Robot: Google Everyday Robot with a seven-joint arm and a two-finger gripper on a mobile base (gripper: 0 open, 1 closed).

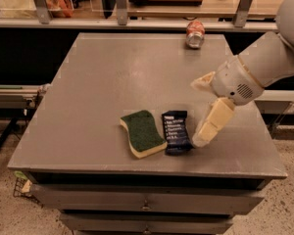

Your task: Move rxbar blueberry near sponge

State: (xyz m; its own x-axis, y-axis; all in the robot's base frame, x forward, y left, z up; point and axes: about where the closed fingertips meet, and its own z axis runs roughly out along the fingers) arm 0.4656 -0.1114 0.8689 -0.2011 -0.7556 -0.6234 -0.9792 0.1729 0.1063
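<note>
The rxbar blueberry (175,131), a dark navy wrapper with white lettering, lies flat on the grey table (103,82) near its front edge. It lies just right of the sponge (143,132), close to touching it. The sponge has a dark green top and a pale yellow base. My gripper (197,114) is open and empty, just right of the bar. Its lower finger (211,124) points down with the tip close to the bar's right edge. The upper finger (202,82) is raised above the table.
A red and silver can (195,33) lies on its side at the table's back right edge. A shelf rail with metal posts (120,4) runs behind the table. My white arm (264,62) reaches in from the right.
</note>
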